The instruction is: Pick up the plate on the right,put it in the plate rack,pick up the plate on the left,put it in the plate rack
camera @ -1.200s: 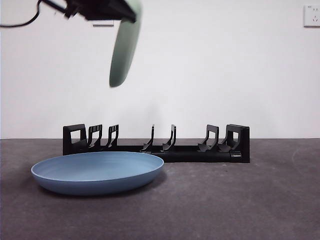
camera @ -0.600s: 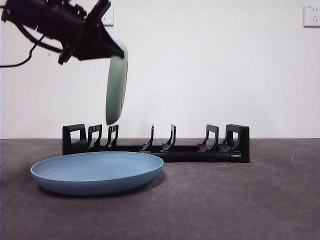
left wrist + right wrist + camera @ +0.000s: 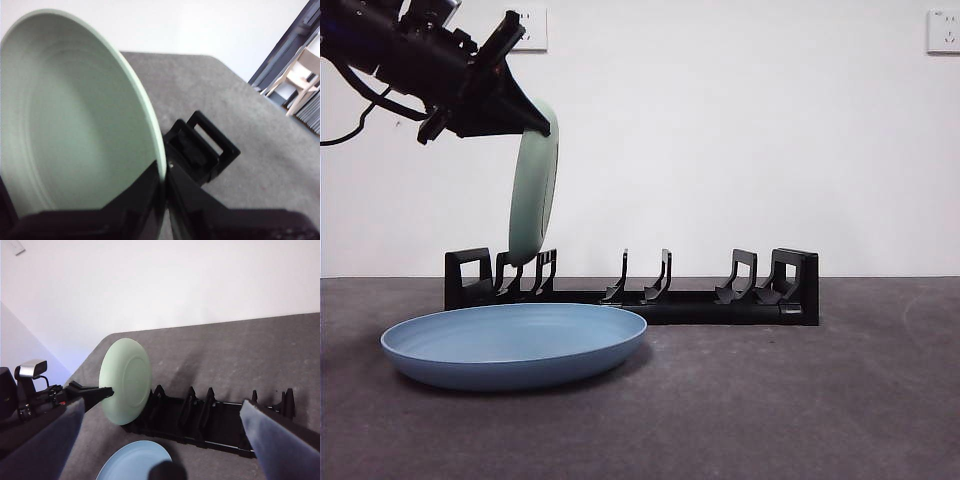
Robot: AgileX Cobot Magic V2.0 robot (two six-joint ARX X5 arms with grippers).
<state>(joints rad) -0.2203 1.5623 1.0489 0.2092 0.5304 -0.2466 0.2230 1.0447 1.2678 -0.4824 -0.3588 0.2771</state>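
1. We see the left tool (image 3: 525, 120) at about 10 o'clock in the front view, coming in from the upper side edge, big and dark. Its two black jaws are closed on the rim of the round pale green plate (image 3: 533, 190).
2. The pale green plate hangs almost upright, only a little tilted. Its lower edge is at the first slotted dividers of the long, low black plastic plate rack (image 3: 660, 295), close to the blocky end at the 9 o'clock side. We cannot tell if the plate already touches the rack.
3. In the left wrist view the jaws pinch the thin green rim (image 3: 159, 165), one jaw on each face of the plate, and one blocky end of the rack (image 3: 202, 147) is just beside it.
4. The wide, shallow blue plate (image 3: 515, 345) lies flat on the dark grey desk (image 3: 800, 400), in front of the rack, at about 7 o'clock in the front view.
5. The right tool (image 3: 165, 440) waits high over the desk, with its jaws wide apart and nothing between them. Its view shows the green plate (image 3: 125, 380), the rack (image 3: 200, 420) and part of the blue plate (image 3: 135, 462).
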